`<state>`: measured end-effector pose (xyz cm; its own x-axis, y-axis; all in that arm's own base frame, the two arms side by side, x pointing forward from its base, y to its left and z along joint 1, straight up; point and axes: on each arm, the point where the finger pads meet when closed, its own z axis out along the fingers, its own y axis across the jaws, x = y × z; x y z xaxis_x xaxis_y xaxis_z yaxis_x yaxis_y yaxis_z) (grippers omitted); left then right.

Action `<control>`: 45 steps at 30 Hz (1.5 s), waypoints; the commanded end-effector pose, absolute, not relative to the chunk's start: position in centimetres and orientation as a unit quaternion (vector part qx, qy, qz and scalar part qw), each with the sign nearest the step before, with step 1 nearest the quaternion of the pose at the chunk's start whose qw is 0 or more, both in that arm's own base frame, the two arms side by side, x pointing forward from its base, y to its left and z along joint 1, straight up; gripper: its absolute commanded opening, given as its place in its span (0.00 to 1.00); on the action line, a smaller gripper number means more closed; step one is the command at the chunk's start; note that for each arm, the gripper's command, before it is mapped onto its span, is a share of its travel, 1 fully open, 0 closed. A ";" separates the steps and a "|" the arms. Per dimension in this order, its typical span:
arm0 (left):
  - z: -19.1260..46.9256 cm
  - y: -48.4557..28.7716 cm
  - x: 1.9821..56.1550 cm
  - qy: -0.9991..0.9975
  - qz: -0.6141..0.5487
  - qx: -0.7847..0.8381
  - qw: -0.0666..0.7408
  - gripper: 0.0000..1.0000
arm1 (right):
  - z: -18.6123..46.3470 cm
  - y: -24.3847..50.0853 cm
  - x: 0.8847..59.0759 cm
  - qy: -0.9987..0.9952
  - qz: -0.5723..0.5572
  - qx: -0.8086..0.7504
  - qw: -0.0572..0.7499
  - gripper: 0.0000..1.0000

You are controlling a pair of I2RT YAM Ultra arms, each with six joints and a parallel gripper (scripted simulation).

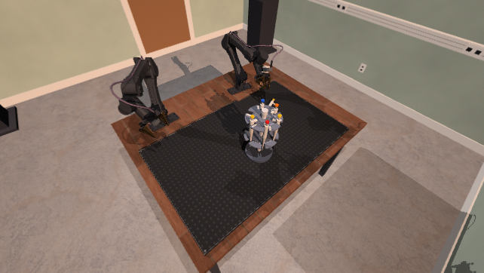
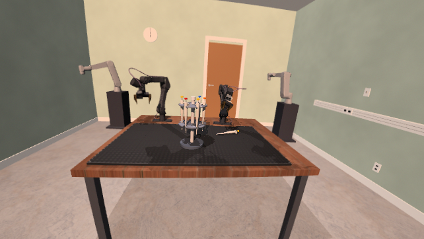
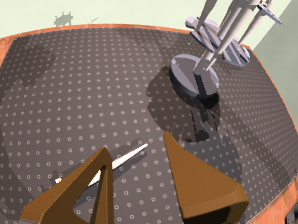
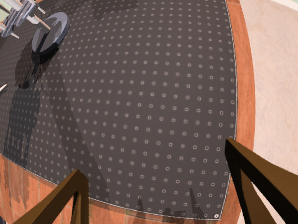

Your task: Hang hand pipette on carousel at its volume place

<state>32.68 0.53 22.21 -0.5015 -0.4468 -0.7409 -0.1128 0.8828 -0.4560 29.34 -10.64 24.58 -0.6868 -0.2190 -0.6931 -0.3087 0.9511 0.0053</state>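
1. Counter (image 1: 161,196) (image 2: 195,171) (image 3: 287,200) (image 4: 244,75): wooden top, carrying a dark dotted mat (image 1: 207,188) (image 2: 132,145) (image 3: 125,75) (image 4: 150,75).
2. Carousel (image 1: 259,149) (image 2: 191,145) (image 3: 182,80) (image 4: 55,37): upright on its round base on the mat. Five pipettes hang around the head; buttons noted as two yellow, one red, one orange, one blue. Volume markings too small to read.
3. Loose pipette (image 1: 271,102) (image 2: 228,133) (image 3: 129,157) (image 4: 3,88): lying on the mat near the carousel, unhung. Button yellow; printed volume not legible. In the left wrist view its tip points up and to the right, and a finger hides part of the body.
4. Left gripper (image 1: 264,82) (image 2: 226,105) (image 3: 136,141): about half open, nothing between the fingers. The exterior view shows it raised above the counter, apart from the loose pipette.
5. Right gripper (image 1: 160,130) (image 2: 143,102) (image 4: 152,156): wide open, empty, touching neither pipette nor carousel. Found raised near the counter's far corner, on the opposite side of the carousel from the loose pipette.
6. Background: a brown door (image 1: 162,24) (image 2: 224,66) in the wall behind the arms.
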 end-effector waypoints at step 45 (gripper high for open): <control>19.6 -17.9 40.4 0.582 -0.410 -0.464 0.528 0.49 | 25.3 -10.9 29.7 0.911 0.057 -0.148 0.381 1.00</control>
